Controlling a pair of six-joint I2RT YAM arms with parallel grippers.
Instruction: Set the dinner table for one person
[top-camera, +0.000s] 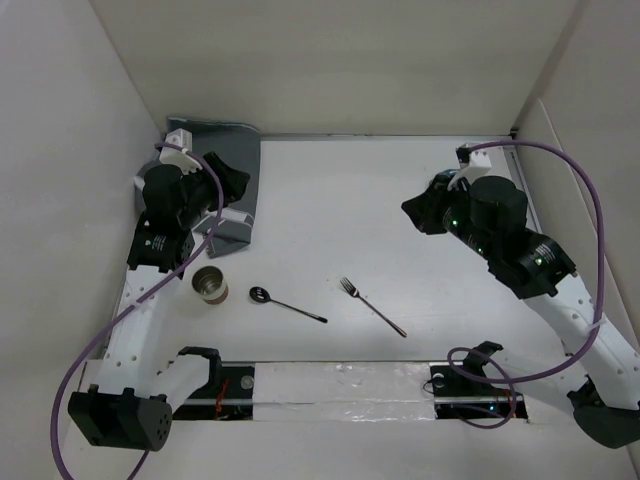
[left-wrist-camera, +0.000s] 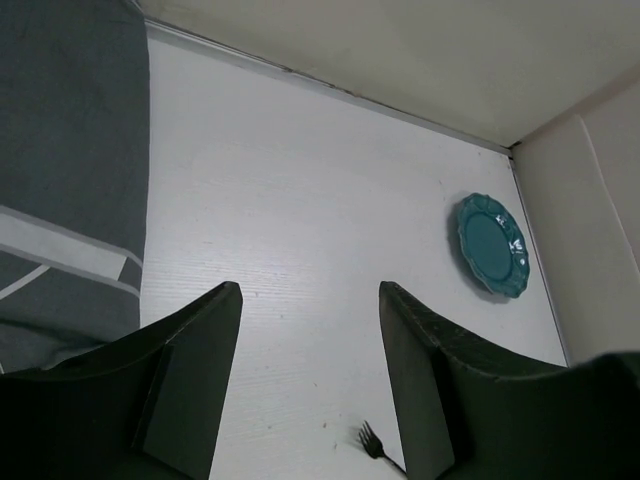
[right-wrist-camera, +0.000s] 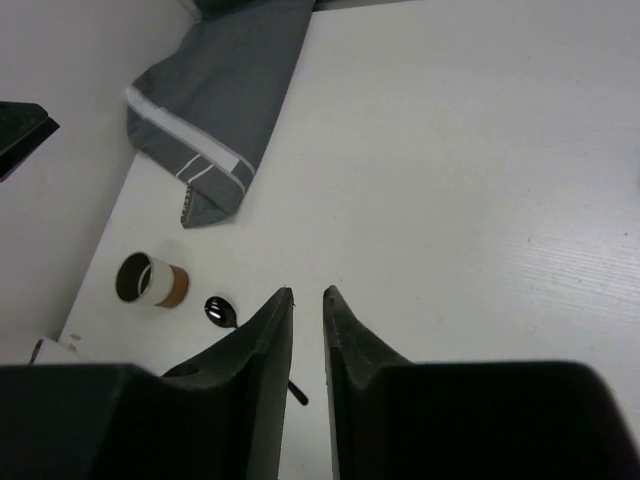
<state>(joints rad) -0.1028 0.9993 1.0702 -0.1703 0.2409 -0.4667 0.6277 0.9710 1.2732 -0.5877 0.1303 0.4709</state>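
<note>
the dinner table (top-camera: 400, 200) is a big plain white surface, boxed in by pale walls (top-camera: 350, 60) on the left, far and right sides. it fills pretty much the whole middle of the top view.

starting on the left, a dark grey placemat (top-camera: 243, 165) with pale stripes sits rumpled in the far left corner, one end folded over. the left gripper (left-wrist-camera: 310, 300) hangs above the placemat in the top view, fingers (left-wrist-camera: 190, 370) wide apart with nothing between them.

just off the placemat's near end there's a brown cup (top-camera: 210, 286) on the bare table. a bit further right of the placemat is a dark spoon (top-camera: 285, 303), and right of that a fork (top-camera: 372, 306), both lying flat and angled, not touching each other.

the right gripper (right-wrist-camera: 308, 295) is up in the air well to the right of the placemat. its fingers are nearly together with just a thin slit, holding nothing.

a teal scalloped plate (left-wrist-camera: 490, 245) lies way across from the placemat, close to the right wall. only the left wrist view shows all of it.

purple cables (top-camera: 590, 200) loop off both arms.
</note>
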